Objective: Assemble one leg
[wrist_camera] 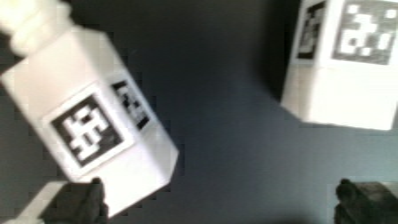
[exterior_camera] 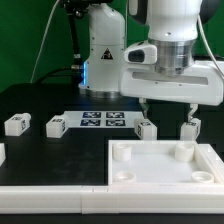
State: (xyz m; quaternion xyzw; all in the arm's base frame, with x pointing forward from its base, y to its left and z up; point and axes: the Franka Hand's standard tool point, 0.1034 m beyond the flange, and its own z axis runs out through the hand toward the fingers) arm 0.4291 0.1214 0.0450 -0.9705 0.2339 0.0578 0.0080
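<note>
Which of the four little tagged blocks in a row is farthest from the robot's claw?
The leg at the exterior view's far left; the gripper hangs over the row's right end, nearer the other three.

Wrist view blurred, tilted leg (wrist_camera: 93, 105) and second leg (wrist_camera: 349, 62) both cropped by frame; white piece (exterior_camera: 2, 152) toward front edge of counter (exterior_camera: 40, 100) cut off, unidentifiable.

A black table (exterior_camera: 40, 100), green backdrop (exterior_camera: 25, 40) behind
</note>
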